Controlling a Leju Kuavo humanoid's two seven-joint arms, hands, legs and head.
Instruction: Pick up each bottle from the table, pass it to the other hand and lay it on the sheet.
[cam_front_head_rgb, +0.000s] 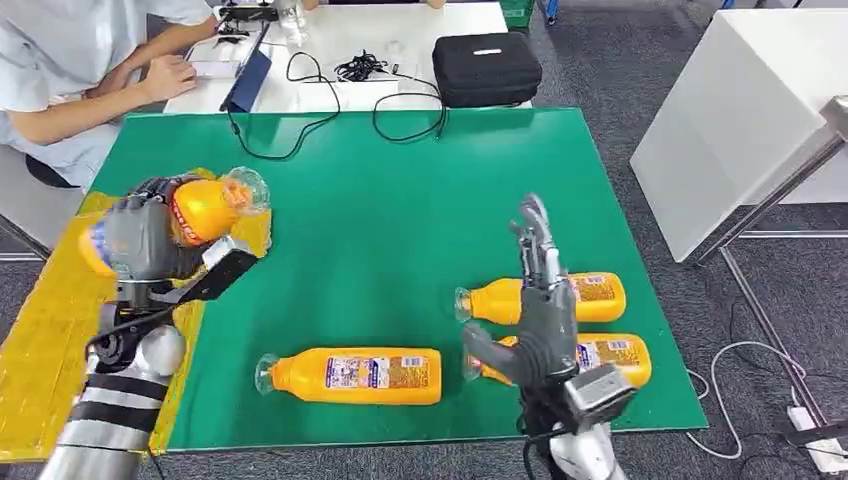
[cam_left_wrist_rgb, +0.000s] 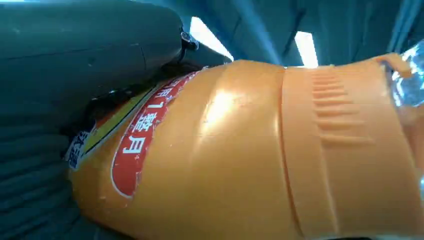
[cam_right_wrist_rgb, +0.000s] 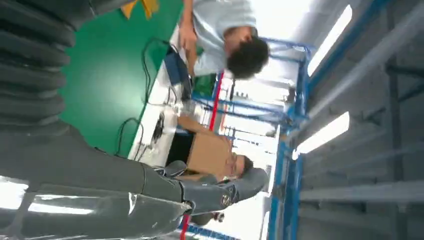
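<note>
Left hand (cam_front_head_rgb: 140, 240) grips orange bottle (cam_front_head_rgb: 210, 205) above yellow sheet (cam_front_head_rgb: 40, 330). Right hand (cam_front_head_rgb: 540, 300) empty, fingers spread, raised over three bottles (cam_front_head_rgb: 350, 375) lying on green worktop (cam_front_head_rgb: 400, 200).

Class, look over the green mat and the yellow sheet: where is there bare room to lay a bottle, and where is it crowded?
Bare: the green mat's middle and far half, between the cables and the three lying bottles, and the yellow sheet's near part. Crowded: the mat's near right corner, where two bottles lie by the right robot hand.
</note>
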